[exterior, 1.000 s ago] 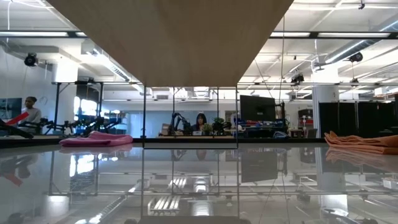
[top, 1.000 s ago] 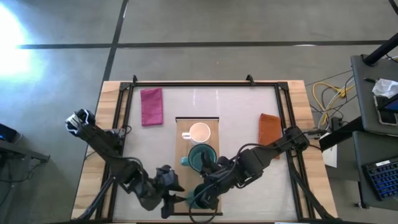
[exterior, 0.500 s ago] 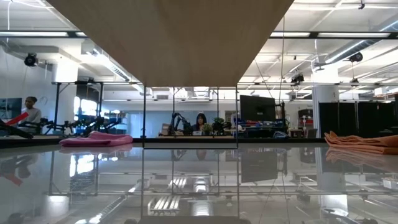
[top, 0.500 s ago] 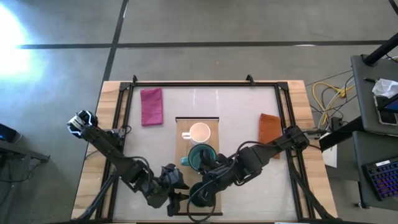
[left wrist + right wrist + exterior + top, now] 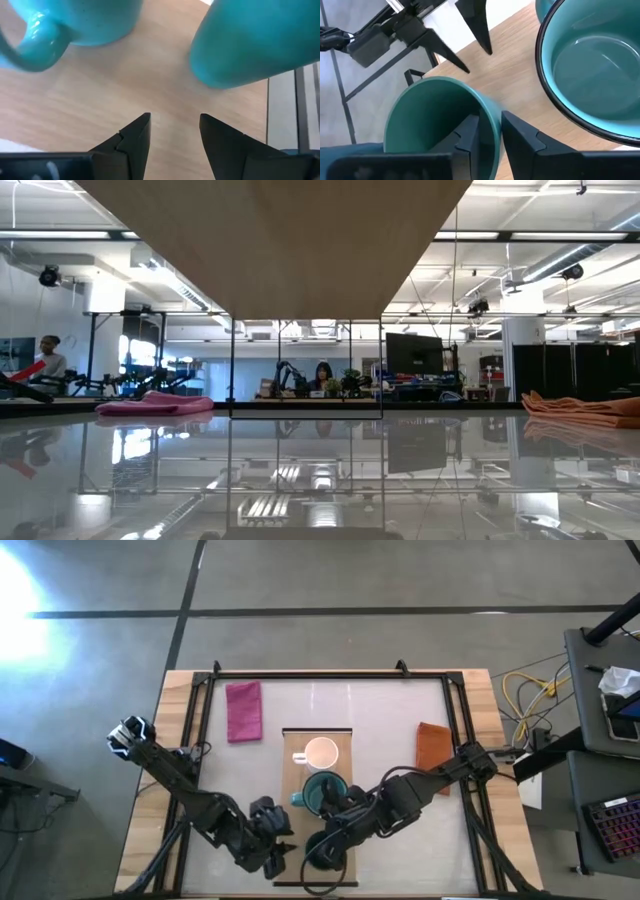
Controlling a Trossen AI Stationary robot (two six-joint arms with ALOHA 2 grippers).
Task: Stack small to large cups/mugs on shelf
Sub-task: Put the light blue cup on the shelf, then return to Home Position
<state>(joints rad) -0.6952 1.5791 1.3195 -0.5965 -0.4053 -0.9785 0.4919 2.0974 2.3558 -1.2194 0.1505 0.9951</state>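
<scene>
Bench (image 5: 390,720): white top in a wood frame, carrying all items. Shelf (image 5: 340,745): long light-wood board lying down the bench's middle. Magenta cloth (image 5: 243,710): on the bench left of the shelf; orange cloth (image 5: 432,745): right of it. Teal mug (image 5: 322,792): on the shelf's middle, handle toward the left. White mug (image 5: 320,753): on the shelf just beyond the teal mug. Small green cup (image 5: 440,117): at the shelf's near end, just nearer than the teal mug. Right pincer (image 5: 487,132): opening at the green cup's rim, one finger inside, one outside. Left pincer (image 5: 172,132): fingers apart, empty, over the shelf facing both cups.
</scene>
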